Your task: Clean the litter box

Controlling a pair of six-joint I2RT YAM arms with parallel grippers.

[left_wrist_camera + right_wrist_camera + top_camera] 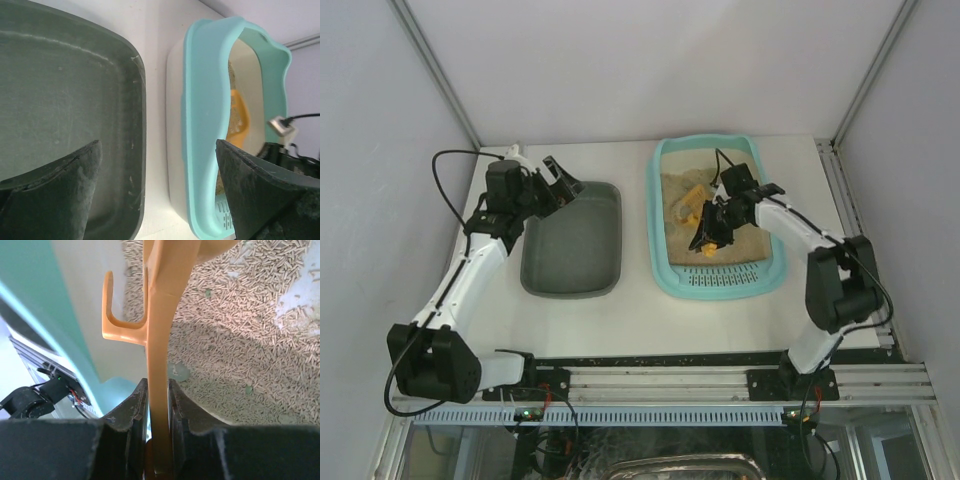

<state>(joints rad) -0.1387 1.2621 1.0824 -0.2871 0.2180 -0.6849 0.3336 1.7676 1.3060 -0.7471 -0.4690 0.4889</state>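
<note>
The light-turquoise litter box (665,262) stands at the right of the table, with beige pellet litter (750,235) inside and its slotted rim (725,279) at the near end. It shows in the left wrist view (207,125) and the right wrist view (30,305). My right gripper (708,236) is over the litter, shut on the handle of an orange scoop (161,340), whose head (692,203) lies in the litter. My left gripper (563,181) is open and empty above the far end of the dark grey-green tray (575,245).
The dark tray (60,100) sits left of the litter box with a narrow strip of white table (155,150) between them. A few small greenish bits (178,372) lie on the litter (240,340). White walls enclose the table on three sides.
</note>
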